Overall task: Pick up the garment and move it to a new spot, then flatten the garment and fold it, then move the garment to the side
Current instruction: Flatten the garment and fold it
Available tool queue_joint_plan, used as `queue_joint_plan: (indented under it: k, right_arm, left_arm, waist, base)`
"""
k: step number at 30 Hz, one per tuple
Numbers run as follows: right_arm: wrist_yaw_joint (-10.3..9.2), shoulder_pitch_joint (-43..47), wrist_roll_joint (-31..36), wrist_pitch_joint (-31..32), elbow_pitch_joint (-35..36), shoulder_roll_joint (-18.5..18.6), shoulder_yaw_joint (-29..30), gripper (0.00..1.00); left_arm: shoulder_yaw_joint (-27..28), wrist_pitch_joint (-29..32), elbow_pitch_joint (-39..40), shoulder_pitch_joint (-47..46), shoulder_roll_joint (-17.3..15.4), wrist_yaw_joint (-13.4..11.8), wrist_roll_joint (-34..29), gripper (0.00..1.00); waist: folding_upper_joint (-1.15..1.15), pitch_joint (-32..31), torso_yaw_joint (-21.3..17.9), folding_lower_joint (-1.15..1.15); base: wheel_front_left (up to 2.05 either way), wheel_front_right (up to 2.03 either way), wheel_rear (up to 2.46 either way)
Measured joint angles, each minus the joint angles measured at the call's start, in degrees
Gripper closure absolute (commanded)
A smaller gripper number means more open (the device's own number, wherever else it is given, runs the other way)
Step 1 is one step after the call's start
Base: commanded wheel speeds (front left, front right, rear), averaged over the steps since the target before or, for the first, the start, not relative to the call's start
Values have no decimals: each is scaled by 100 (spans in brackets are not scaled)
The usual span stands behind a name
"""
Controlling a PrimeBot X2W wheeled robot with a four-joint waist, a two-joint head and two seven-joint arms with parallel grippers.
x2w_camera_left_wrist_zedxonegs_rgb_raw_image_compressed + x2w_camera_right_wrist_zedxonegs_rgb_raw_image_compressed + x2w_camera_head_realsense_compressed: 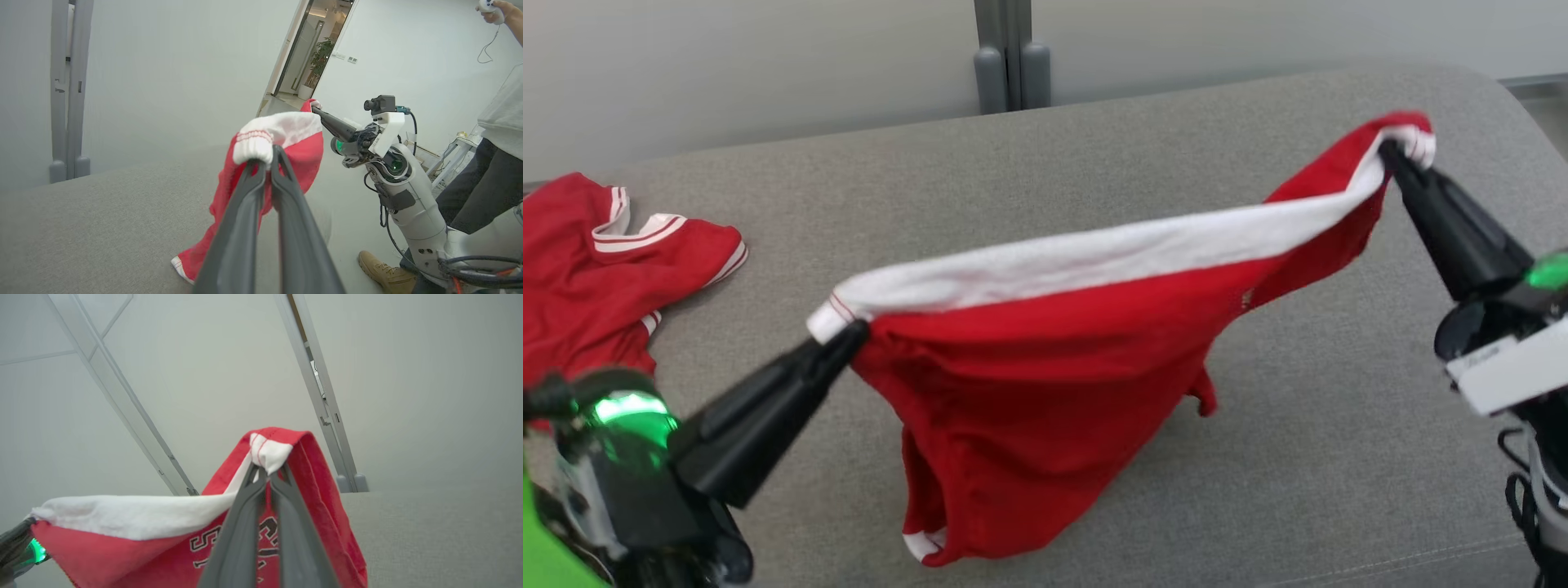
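Left fingers [827, 354] clamped on one corner of garment [1029, 392], right fingers [1407, 181] clamped on other, cloth sagging between

Two red-and-white garments: hanging garment [1029, 384], lying garment [588, 269]. Two claws: left claw [856, 332], right claw [1388, 151]. One grey upholstered surface [1094, 180]. One person [494, 171], with one tan boot [386, 275] and one white controller [488, 6]. One potted plant [320, 55]. One grey upright post [1011, 57].

Office-like test room, white walls [163, 61], grey padded surface [1045, 180], potted plant [320, 55] past doorway [304, 36], person [498, 122] holding controller [488, 6]
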State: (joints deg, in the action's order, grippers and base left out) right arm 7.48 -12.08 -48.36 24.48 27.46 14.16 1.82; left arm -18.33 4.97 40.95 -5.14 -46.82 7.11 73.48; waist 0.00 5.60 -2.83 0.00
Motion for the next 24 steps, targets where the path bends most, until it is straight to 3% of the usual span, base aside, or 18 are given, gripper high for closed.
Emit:
queue_joint_plan:
  k: [4, 7, 11, 13, 19, 24]
  right_arm:
    - [1, -1234, 261, 393, -252, -219, 38, 100]
    - [1, -2438, 817, 410, -942, -637, -101, 100]
    - [1, -3844, 1637, 86, -2161, -1049, -94, 100]
    - [1, -4615, 2006, -247, -2870, -1121, -3, 100]
    - [7, -6754, 2257, -1829, -5063, -1138, 246, 100]
    - [7, -7304, 2127, -2781, -6360, -1135, 36, 100]
  left_arm:
    - [215, 499, -222, -1070, -164, -2, 510, 100]
    - [207, 914, -981, -2214, -176, -59, 561, 100]
    - [-115, 1268, -2259, -3713, 247, -103, 310, 100]
    - [-286, 1259, -3111, -4598, 694, -101, 33, 100]
    - [-610, 482, -5258, -6780, 1602, 1, -1081, 100]
    - [-1207, -559, -6355, -7412, 1953, 22, -1866, 100]
  waist:
    - [0, 307, -87, 0]
    - [0, 641, -144, 0]
    - [0, 1091, -184, 1]
    - [0, 1356, -190, 0]
    - [0, 2101, -182, 1]
    - [0, 2586, -189, 1]
  base:
    - [0, 0, 0]
    - [0, 0, 0]
    - [0, 0, 0]
    - [0, 0, 0]
    - [0, 0, 0]
    - [0, 0, 0]
